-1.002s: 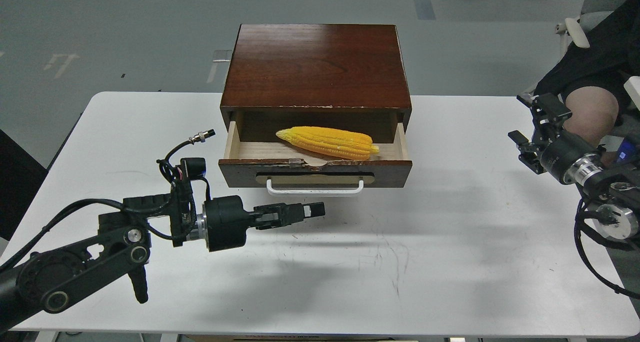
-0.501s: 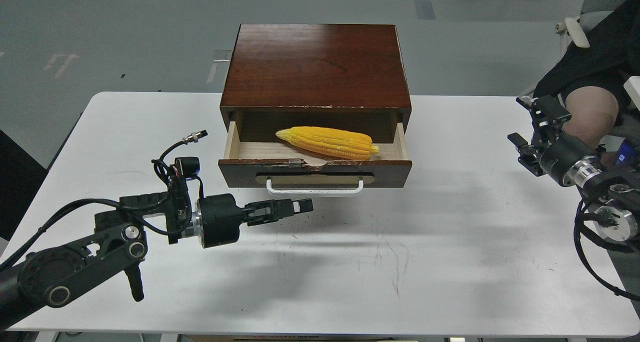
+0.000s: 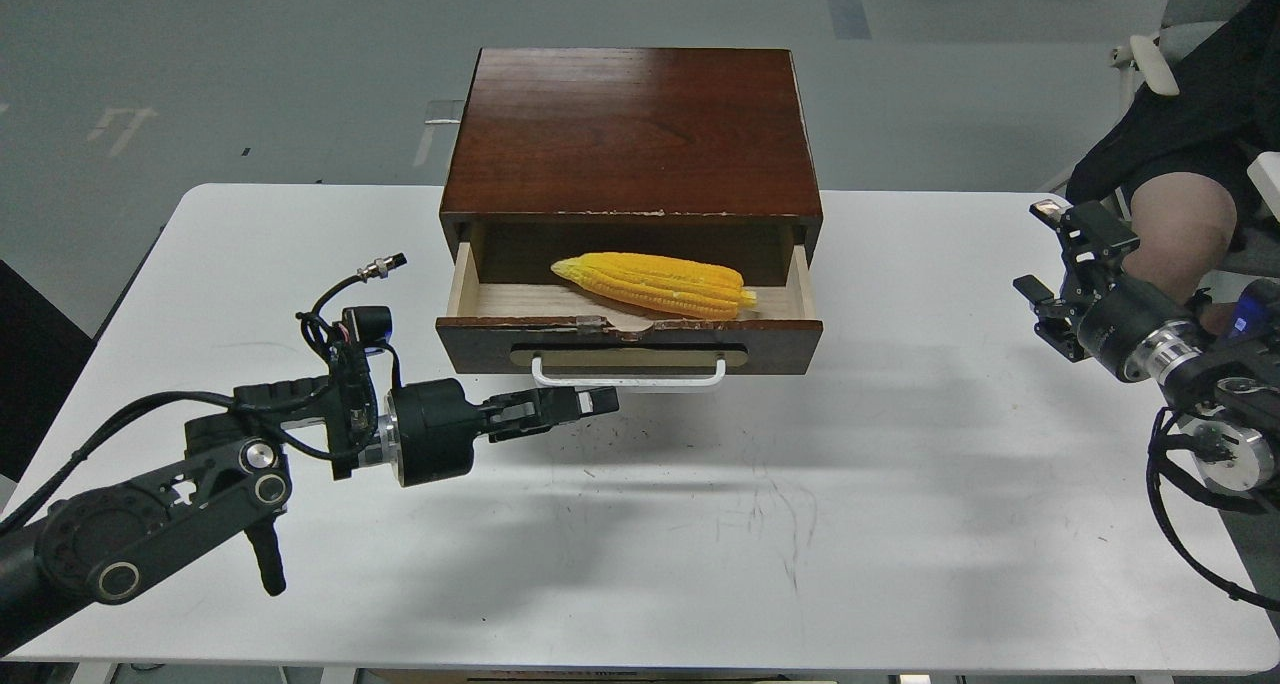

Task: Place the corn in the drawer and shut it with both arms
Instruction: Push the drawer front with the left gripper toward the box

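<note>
The left gripper [image 3: 598,401] points toward the bench's right edge, its fingers pressed together with nothing between them; its tip hangs just in front of and below the handle [image 3: 628,375], near the handle's left half, and whether it touches cannot be told; the left arm [image 3: 200,474] comes in from the bench's front left corner, a cable loop [image 3: 345,299] rising above its wrist. The drawer [image 3: 630,339] stands pulled out from the cabinet [image 3: 632,134], which sits at the middle of the bench's back edge; the drawer's top front edge is chipped; the corn [image 3: 655,284] lies inside the drawer on the pale wood, its pointed end to the left, its thick end near the drawer's right wall. The right gripper [image 3: 1050,259] hovers over the bench's right edge, well apart from the cabinet, its fingers spread and empty. The bench [image 3: 900,484] is white, with faint scuffs near its middle.
</note>
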Controlling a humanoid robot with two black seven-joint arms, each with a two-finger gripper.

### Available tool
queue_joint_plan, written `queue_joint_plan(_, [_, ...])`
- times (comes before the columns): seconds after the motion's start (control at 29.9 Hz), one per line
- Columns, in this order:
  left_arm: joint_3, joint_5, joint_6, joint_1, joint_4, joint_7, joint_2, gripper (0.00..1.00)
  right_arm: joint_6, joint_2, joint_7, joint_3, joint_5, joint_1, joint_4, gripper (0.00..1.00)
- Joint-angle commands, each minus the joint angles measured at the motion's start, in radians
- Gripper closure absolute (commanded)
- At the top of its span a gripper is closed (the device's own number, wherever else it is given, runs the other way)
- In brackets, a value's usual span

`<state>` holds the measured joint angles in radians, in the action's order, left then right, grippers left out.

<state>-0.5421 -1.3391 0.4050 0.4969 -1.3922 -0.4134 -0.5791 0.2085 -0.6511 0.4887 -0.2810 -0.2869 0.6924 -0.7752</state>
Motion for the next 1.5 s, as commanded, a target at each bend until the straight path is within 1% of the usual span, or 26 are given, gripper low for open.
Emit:
queue_joint_plan(0.0, [-0.004, -0.002, 0.002, 0.0, 0.002, -0.001, -0.001, 1.0, 0.0, -0.001, 0.0, -0.001, 0.002, -0.001, 0.001, 0.01])
queue_joint_plan(0.2, [-0.01, 0.0, -0.009, 0.008, 0.025, -0.001, 0.002, 1.0, 0.0, -0.001, 0.0, 0.0, 0.0, -0.001, 0.001, 0.01])
queue_joint_plan(0.33, [-0.048, 0.0, -0.003, 0.008, 0.038, -0.001, 0.004, 1.0, 0.0, -0.001, 0.0, 0.0, 0.0, -0.007, 0.001, 0.01])
queue_joint_plan(0.67, [-0.05, 0.0, -0.008, 0.023, 0.087, -0.005, 0.013, 1.0, 0.0, -0.001, 0.0, -0.001, 0.0, -0.007, -0.003, 0.01])
queue_joint_plan(1.0, [-0.036, 0.001, 0.018, 0.02, 0.082, -0.013, 0.012, 1.0, 0.0, -0.005, 0.0, -0.001, 0.002, -0.011, -0.003, 0.01])
queue_joint_plan(1.14, [-0.035, 0.0, 0.038, 0.022, 0.082, -0.035, 0.01, 1.0, 0.0, -0.005, 0.0, -0.001, 0.0, -0.013, -0.003, 0.01])
queue_joint_plan(1.47, [-0.047, -0.002, 0.04, 0.022, 0.088, -0.036, 0.012, 1.0, 0.0, -0.005, 0.0, -0.001, 0.0, -0.017, -0.003, 0.01])
